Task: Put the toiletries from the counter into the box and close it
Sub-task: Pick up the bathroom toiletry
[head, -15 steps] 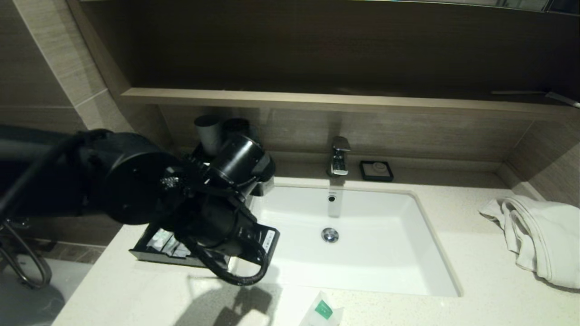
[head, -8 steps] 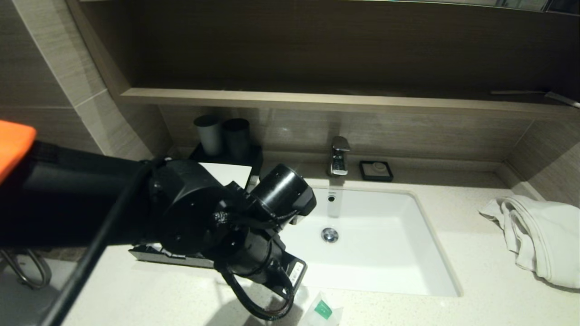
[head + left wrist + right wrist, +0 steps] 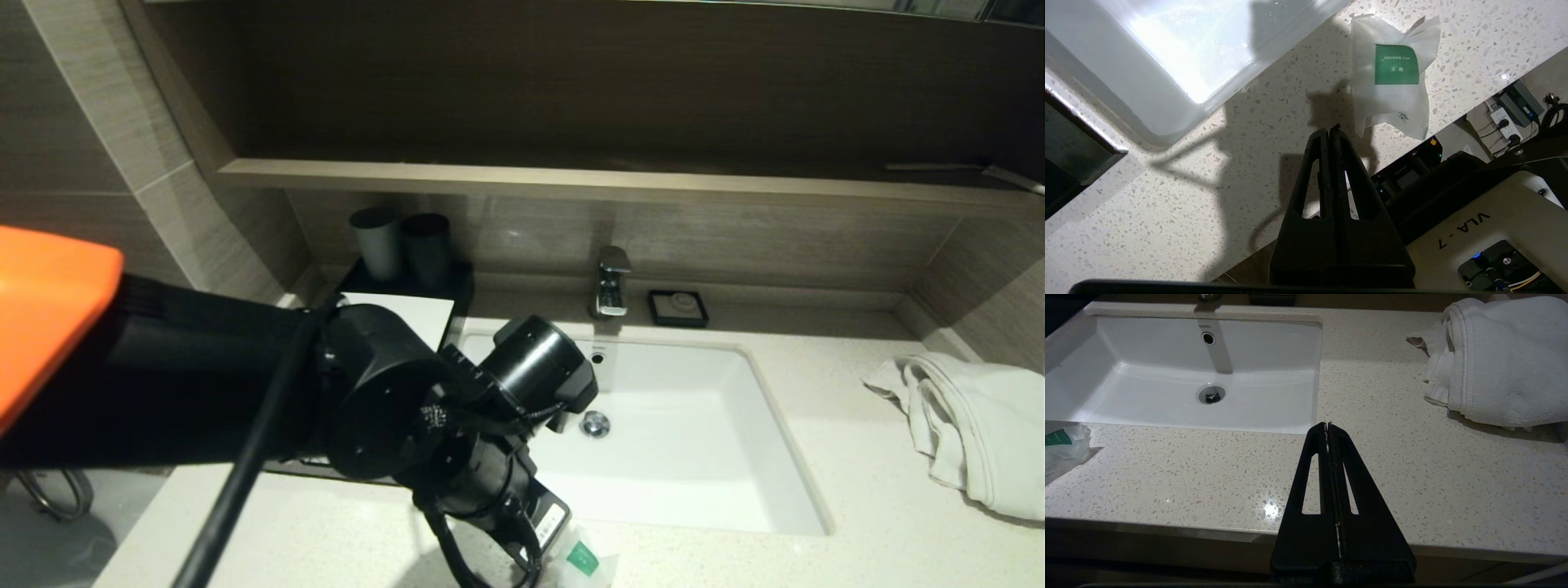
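Note:
One white plastic packet with a green label (image 3: pixel 1396 90) lies on the speckled counter (image 3: pixel 1167 204) at its front edge, in front of the sink; it also shows in the head view (image 3: pixel 581 559) and the right wrist view (image 3: pixel 1061 445). My left gripper (image 3: pixel 1329 131) is shut and empty, its tips just short of the packet, above the counter. The black box with its white top panel (image 3: pixel 408 314) stands left of the sink; my left arm (image 3: pixel 392 416) hides most of its drawer. My right gripper (image 3: pixel 1327 424) is shut and empty, over the counter's front, right of the sink.
A white sink (image 3: pixel 653 433) with a chrome faucet (image 3: pixel 611 282) fills the middle. A small black soap dish (image 3: pixel 678 308) sits behind it. Two dark cups (image 3: pixel 400 241) stand behind the box. A white towel (image 3: pixel 971 425) lies at the right. A wooden shelf (image 3: pixel 571 181) runs above.
My left arm has swung from over the open drawer to the right and toward the counter's front edge, ending by the green-labelled packet. The packet has not moved.

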Robot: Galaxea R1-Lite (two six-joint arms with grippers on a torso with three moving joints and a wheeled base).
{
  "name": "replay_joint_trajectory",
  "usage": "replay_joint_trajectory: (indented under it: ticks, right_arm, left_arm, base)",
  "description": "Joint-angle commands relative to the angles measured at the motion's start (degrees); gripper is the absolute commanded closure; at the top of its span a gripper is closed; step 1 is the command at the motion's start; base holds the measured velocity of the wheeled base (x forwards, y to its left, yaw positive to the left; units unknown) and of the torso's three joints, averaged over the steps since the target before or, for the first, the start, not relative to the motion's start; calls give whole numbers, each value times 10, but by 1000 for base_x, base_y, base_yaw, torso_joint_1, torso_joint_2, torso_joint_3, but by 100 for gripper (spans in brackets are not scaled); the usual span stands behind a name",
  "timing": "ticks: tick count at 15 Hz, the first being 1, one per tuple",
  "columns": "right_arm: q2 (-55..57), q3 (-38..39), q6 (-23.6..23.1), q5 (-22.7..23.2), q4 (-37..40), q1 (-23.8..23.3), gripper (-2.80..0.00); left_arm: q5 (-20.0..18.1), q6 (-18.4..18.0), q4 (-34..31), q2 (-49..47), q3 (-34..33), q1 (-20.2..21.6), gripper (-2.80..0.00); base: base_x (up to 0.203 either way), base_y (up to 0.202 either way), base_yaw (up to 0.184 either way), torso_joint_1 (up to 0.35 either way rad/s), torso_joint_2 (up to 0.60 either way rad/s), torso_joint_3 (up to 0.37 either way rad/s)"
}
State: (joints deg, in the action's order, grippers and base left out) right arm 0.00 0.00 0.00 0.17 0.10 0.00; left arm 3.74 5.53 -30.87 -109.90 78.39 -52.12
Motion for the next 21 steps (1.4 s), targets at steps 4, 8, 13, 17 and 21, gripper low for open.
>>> replay_joint_trajectory:
  ticks: [4, 8, 13, 17, 21]
  right_arm:
    - [0, 0, 0, 0, 0, 0, 0]
    - [0, 0, 0, 0, 0, 0, 0]
    - [0, 0, 0, 0, 0, 0, 0]
    - [0, 0, 0, 0, 0, 0, 0]
    - [0, 0, 0, 0, 0, 0, 0]
  left_arm:
    - [0, -18, 4, -22, 11, -8, 0]
    - [0, -48, 5, -31, 15, -28, 0]
    - [1, -73, 1, -42, 19, -51, 0]
    - [0, -103, 6, -63, 22, -54, 0]
    - [1, -106, 7, -89, 36, -66, 0]
  base:
    - [0, 0, 0, 0, 0, 0]
    - [0, 0, 0, 0, 0, 0]
    - [0, 0, 0, 0, 0, 0]
    - [0, 0, 0, 0, 0, 0]
    - [0, 0, 0, 0, 0, 0]
